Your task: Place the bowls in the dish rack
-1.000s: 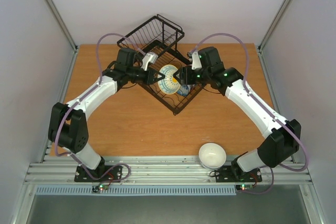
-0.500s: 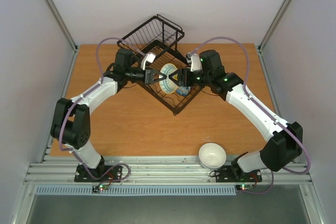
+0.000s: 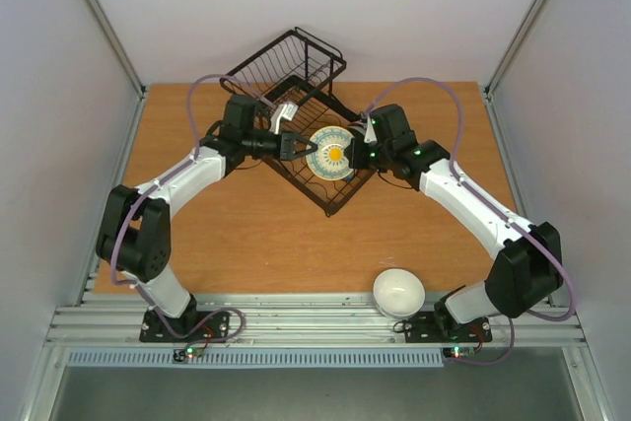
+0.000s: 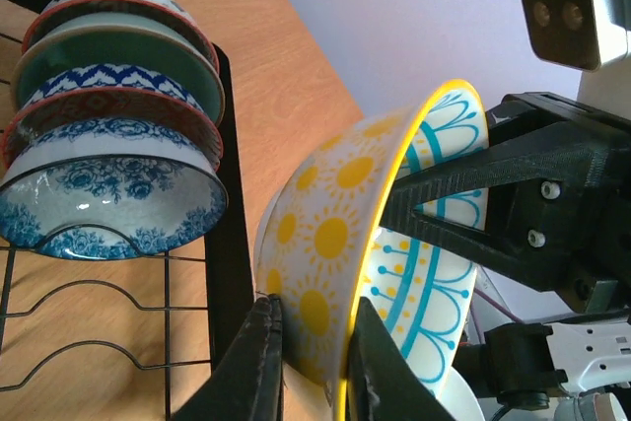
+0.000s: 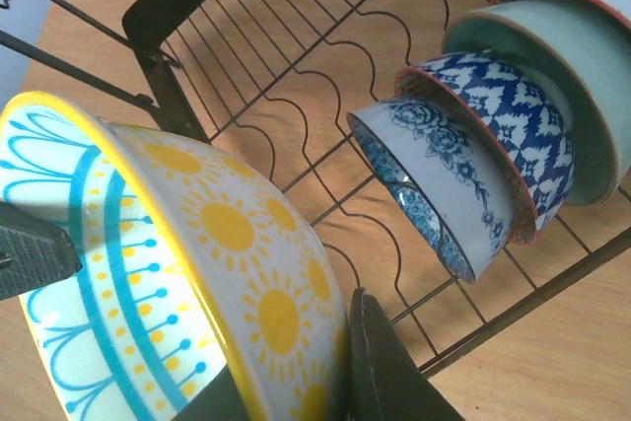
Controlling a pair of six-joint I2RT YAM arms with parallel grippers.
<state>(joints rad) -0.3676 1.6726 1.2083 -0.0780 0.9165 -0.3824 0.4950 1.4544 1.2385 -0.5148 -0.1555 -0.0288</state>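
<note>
Sun-patterned bowl (image 3: 330, 153): held tipped up on edge in the air over the dish rack (image 4: 232, 263), with its blue-lined inside facing the top camera.
Left jaws: narrow, pinching the bowl's rim with one finger on each face of the wall.
Right jaws: closed onto the opposite rim of the same bowl.
Rack contents: a row of four bowls (image 5: 498, 130) stands on edge in the dividers, nested close together.
White bowl (image 3: 398, 292): upright on the worktop (image 3: 246, 234) near the right arm's base, well apart from the rack.
</note>
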